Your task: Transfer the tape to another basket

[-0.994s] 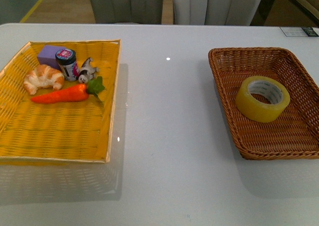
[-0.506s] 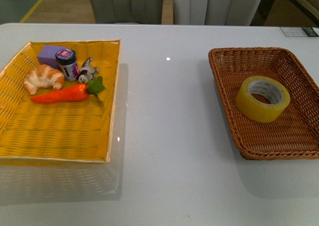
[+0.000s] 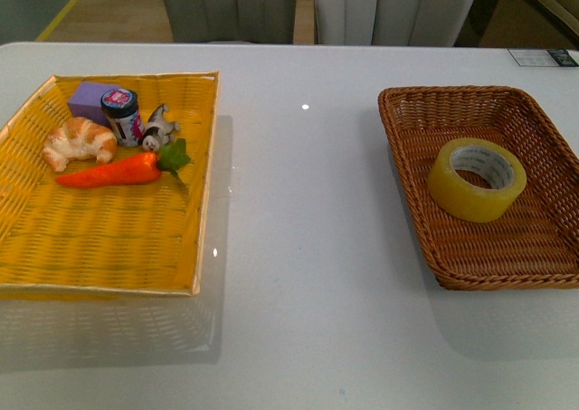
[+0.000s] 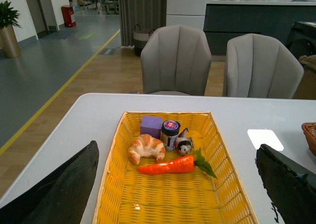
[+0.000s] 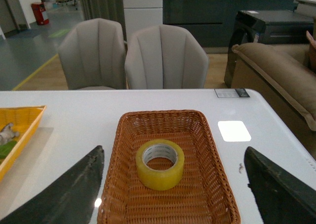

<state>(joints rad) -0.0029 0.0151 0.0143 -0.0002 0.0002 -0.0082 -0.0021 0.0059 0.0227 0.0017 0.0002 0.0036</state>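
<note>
We see tape (image 3: 477, 179): wide yellowish translucent roll, white core with small lettering, lying flat, hole up, near middle of basket (image 3: 412, 193). Basket: brown wicker, rectangular, low sloping sides, on our right.

you have open white table (image 3: 308, 247) between the yellow tray (image 3: 109, 247) and the brown basket (image 3: 507, 247), well apart. inside the basket only the tape (image 3: 477, 178) lies flat, with bare weave all around it. the tray's far end is crowded: croissant (image 3: 80, 141), jar (image 3: 121, 115), purple block (image 3: 89, 98), carrot (image 3: 113, 171); its near half is bare.
</note>
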